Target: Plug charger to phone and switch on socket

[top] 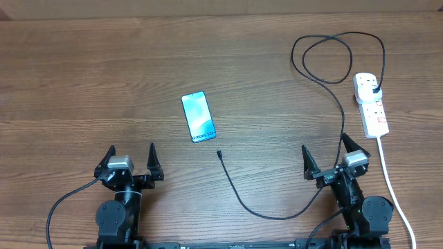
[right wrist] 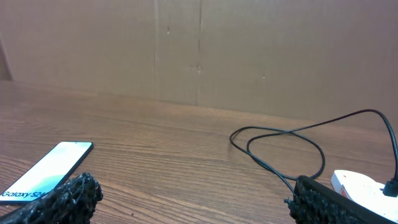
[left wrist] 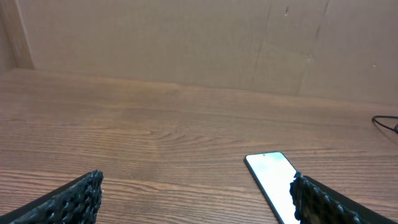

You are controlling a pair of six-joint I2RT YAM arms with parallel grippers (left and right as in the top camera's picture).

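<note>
My left jaws, lower left of the overhead view, stand wide open and hold nothing; my right jaws, lower right, are just as wide and empty. Between them, nearer the left, the phone (top: 198, 117) lies screen up on the counter (top: 83, 83). In the right wrist view I read "Galaxy S2" on it, the rest hidden behind a finger. The charger (top: 239, 194) has its loose tip just below the phone, apart from it. The cable curves past my right jaws, loops at upper right, and its plug sits in the socket (top: 376, 117), whose red markings I can't read.
</note>
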